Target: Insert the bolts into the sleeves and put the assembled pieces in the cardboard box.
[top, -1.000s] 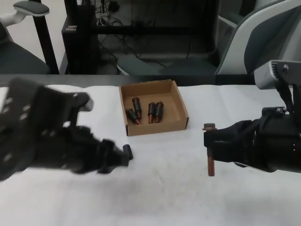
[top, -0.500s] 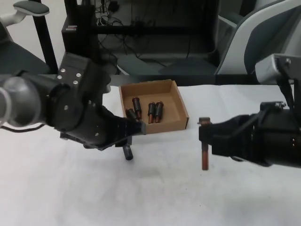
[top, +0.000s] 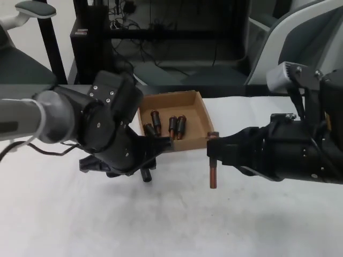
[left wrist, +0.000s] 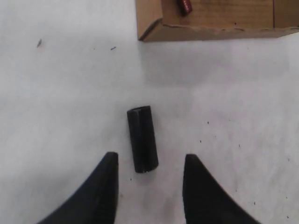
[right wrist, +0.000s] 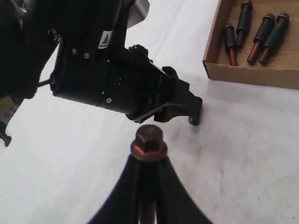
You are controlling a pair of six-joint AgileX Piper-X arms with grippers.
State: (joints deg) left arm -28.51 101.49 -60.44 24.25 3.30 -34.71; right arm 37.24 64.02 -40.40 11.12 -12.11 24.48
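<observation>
The cardboard box (top: pixel 167 97) sits by the worktop's (top: pixel 161 225) far edge; the left gripper (left wrist: pixel 148 186), fingers (left wrist: pixel 106 186) apart, straddles the sleeve (left wrist: pixel 142 138) lying near the box's front wall and may roll it aside; the right gripper (right wrist: pixel 148 163), clamped on the hanging bolt (top: pixel 213 174), could strike that arm.

Open brown cardboard box (top: pixel 185 143): four assembled pieces (top: pixel 166 126) lie flat inside, roughly side by side, black sleeves with copper-coloured bolt ends sticking out. One loose sleeve (left wrist: pixel 142 138): short black tube, flat on the bench just in front of the box's near left corner, not touching it. One bolt (top: pixel 213 167): copper-coloured, hex head up, hanging upright, clamped in my right gripper (right wrist: pixel 148 161) off the box's near right corner.
</observation>
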